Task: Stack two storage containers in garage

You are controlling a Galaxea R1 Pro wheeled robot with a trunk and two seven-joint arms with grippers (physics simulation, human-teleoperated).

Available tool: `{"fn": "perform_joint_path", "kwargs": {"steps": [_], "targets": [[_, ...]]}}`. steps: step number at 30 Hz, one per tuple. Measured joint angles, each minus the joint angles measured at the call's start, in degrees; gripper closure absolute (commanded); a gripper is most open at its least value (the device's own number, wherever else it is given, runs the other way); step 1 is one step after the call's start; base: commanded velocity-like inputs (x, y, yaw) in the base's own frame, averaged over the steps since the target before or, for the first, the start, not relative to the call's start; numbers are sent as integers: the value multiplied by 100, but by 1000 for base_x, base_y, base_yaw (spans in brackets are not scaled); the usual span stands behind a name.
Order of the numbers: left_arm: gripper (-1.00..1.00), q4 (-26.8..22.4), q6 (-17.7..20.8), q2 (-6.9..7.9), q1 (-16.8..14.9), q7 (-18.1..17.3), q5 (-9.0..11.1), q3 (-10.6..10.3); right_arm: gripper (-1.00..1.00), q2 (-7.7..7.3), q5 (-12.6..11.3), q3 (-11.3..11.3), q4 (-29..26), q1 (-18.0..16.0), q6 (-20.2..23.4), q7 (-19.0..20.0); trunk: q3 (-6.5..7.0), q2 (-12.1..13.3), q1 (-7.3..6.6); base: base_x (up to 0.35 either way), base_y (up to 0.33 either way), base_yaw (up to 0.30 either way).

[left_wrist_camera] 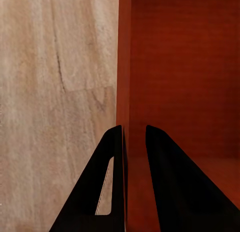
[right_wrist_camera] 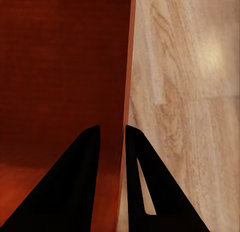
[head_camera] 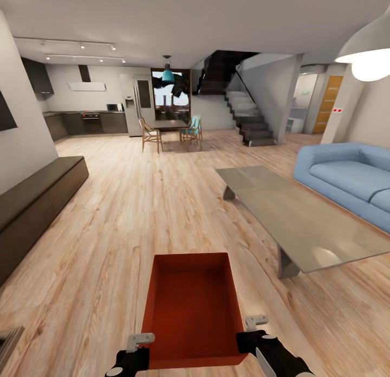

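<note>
Orange-red storage container [head_camera: 192,306] sits bottom centre of the head view, long axis pointing up-frame, carried over the wood-plank floor [head_camera: 124,220]. Left gripper [left_wrist_camera: 134,142] pinches its left wall, right gripper [right_wrist_camera: 112,139] its right wall; both equally near.
</note>
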Motion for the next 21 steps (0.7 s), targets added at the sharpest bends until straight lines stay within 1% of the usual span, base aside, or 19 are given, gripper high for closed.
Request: {"fn": "perform_joint_path", "kwargs": {"steps": [11,21], "targets": [[100,4,2,-1,0,-1,-9,8,100,1,1,-3,3,0,0,-1,0,0,-1,242,167,0],[100,2,10,-1,-1,0,-12,8,100,1,1,-6,7,1,1,0,0,0,-1,268,197,0]]}}
